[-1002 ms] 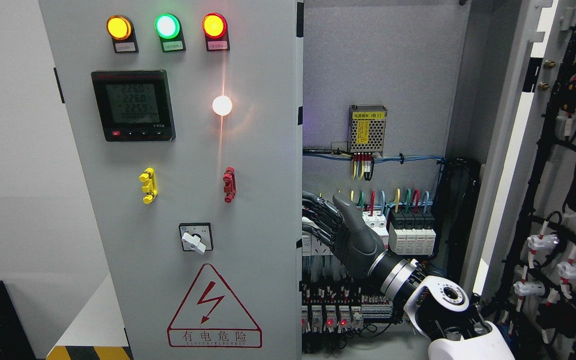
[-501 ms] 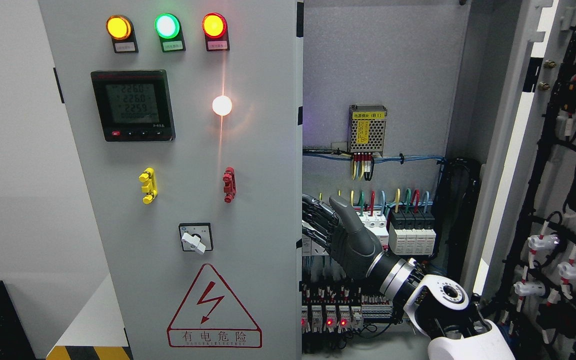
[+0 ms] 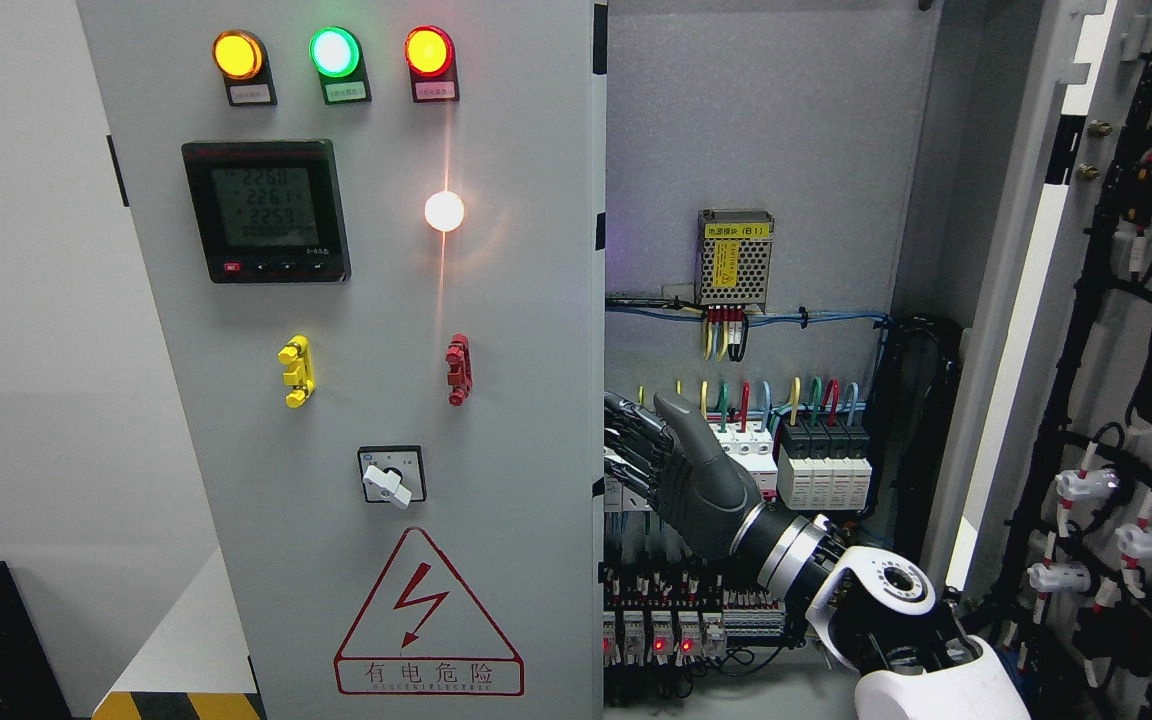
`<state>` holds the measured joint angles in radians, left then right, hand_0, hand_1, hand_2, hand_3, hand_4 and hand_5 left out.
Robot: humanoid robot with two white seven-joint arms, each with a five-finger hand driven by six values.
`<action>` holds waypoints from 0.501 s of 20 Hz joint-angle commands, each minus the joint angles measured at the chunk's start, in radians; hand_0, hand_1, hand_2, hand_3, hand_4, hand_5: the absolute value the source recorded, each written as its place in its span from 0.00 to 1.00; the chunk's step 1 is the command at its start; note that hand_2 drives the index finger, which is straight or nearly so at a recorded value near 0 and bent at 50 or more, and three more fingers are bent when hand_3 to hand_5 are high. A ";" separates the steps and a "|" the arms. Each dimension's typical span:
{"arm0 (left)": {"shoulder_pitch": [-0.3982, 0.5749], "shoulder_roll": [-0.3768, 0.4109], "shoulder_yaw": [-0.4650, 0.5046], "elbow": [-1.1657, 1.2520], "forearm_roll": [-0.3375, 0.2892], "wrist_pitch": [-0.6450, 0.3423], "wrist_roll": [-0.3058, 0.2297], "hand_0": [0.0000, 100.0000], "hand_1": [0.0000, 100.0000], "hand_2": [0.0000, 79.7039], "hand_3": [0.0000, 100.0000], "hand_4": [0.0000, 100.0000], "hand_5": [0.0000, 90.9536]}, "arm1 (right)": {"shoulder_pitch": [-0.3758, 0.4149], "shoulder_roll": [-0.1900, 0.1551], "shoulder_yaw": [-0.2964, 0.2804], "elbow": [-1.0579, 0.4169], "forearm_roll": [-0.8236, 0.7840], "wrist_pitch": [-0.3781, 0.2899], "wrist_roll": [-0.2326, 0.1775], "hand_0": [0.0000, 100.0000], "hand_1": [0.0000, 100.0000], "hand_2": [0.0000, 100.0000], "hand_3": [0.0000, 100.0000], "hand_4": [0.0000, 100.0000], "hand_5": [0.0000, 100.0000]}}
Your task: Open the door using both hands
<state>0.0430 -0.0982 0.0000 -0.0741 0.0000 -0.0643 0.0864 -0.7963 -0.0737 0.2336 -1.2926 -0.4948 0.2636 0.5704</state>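
My right arm (image 3: 921, 650) is coming in from the lower right, white forearm angling up-left into a silver wrist (image 3: 794, 548). My right hand (image 3: 681, 470) is sitting just right of the left door's edge (image 3: 598, 400), thumb pointing up, fingers (image 3: 631, 440) extending leftward and reaching that edge, tips hidden behind it. Can't tell if they're gripping it. Left arm isn't showing.

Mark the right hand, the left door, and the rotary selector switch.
right hand (image 3: 681, 475): head view, on the dark palm below the thumb.
left door (image 3: 526, 420): head view, on bare grey panel near its right edge.
rotary selector switch (image 3: 391, 478): head view, on the white knob.
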 commanded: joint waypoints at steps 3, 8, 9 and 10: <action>0.000 0.000 -0.011 0.000 -0.011 0.000 -0.001 0.00 0.00 0.00 0.00 0.00 0.00 | -0.008 0.002 0.000 -0.001 -0.039 0.002 0.017 0.19 0.00 0.00 0.00 0.00 0.00; 0.000 0.000 -0.011 0.000 -0.011 0.000 -0.001 0.00 0.00 0.00 0.00 0.00 0.00 | -0.008 -0.001 0.000 -0.001 -0.039 0.002 0.032 0.19 0.00 0.00 0.00 0.00 0.00; 0.000 0.000 -0.011 -0.001 -0.011 0.000 -0.001 0.00 0.00 0.00 0.00 0.00 0.00 | -0.009 -0.001 0.000 -0.001 -0.039 0.002 0.032 0.19 0.00 0.00 0.00 0.00 0.00; 0.000 0.000 -0.011 0.000 -0.011 0.000 -0.001 0.00 0.00 0.00 0.00 0.00 0.00 | -0.009 -0.001 0.000 -0.001 -0.039 0.002 0.034 0.19 0.00 0.00 0.00 0.00 0.00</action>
<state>0.0430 -0.0982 0.0000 -0.0741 0.0000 -0.0643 0.0864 -0.8028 -0.0739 0.2333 -1.2929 -0.5262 0.2652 0.5999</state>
